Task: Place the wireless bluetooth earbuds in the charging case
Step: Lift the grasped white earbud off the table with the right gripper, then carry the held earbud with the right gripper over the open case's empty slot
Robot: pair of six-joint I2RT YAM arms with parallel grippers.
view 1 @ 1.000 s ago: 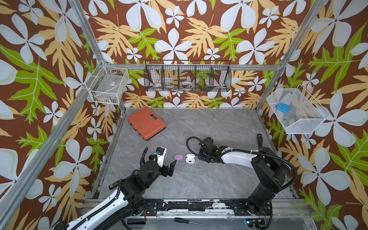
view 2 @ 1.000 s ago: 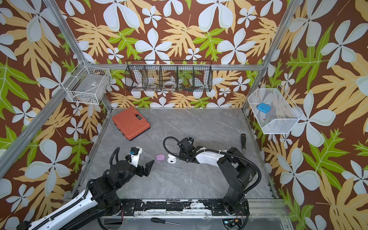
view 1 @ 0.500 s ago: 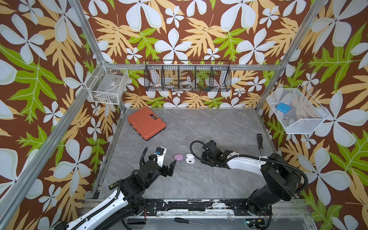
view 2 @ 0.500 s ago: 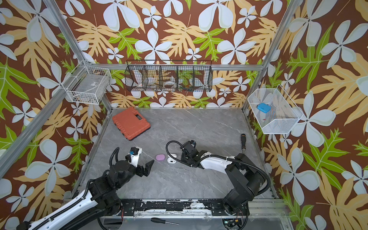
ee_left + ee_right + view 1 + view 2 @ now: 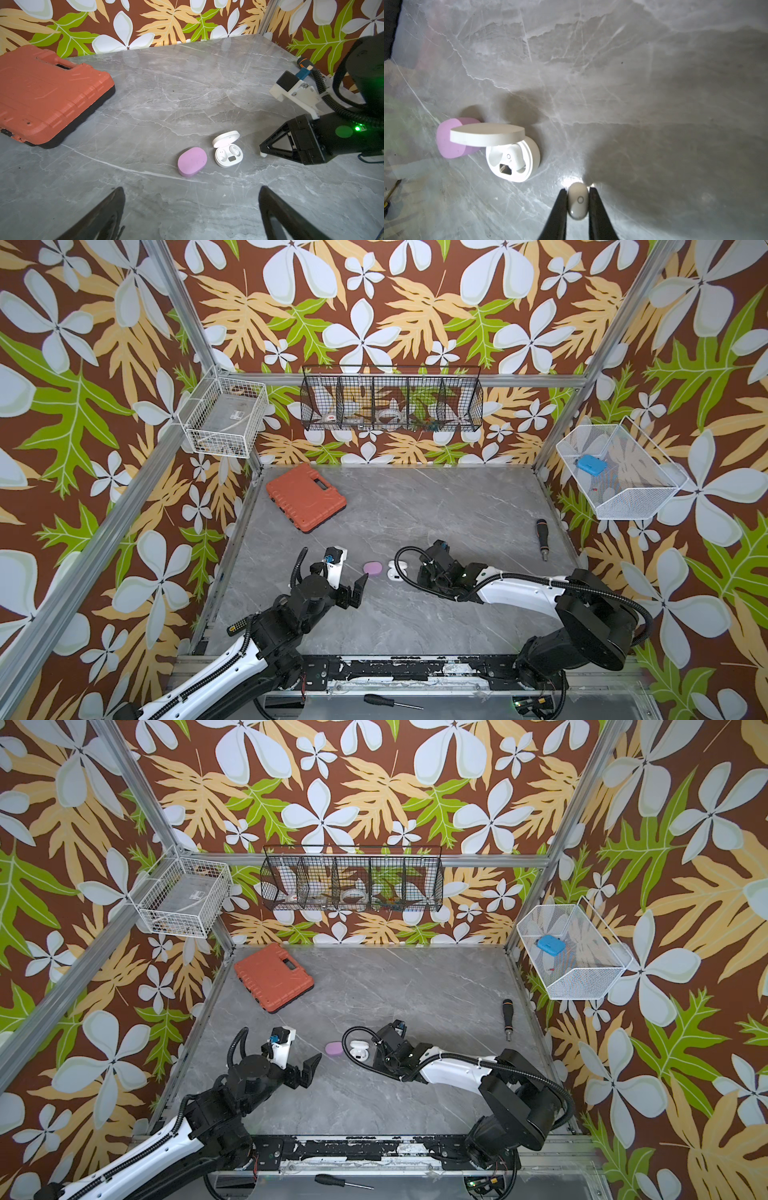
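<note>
The white charging case (image 5: 392, 570) (image 5: 359, 1050) lies lid-open mid-table, with one white earbud (image 5: 233, 149) (image 5: 508, 155) seated in it. A shut lilac-pink case (image 5: 372, 568) (image 5: 192, 162) lies beside it on its left. My right gripper (image 5: 578, 200) (image 5: 376, 1054) is shut on a second white earbud (image 5: 577, 201), low over the table just right of the open case. The left gripper (image 5: 191, 188) (image 5: 347, 580) hangs open and empty, in front of and left of both cases. No lilac-pink earbuds show.
An orange tool case (image 5: 305, 497) lies at the back left. A black-handled screwdriver (image 5: 542, 537) lies near the right wall. Wire baskets (image 5: 390, 400) hang on the walls. Another screwdriver (image 5: 390, 700) rests in front of the front rail.
The right arm has swung its elbow to the right and its gripper has shifted slightly toward the front, still close to the open case. The left arm has not moved.
</note>
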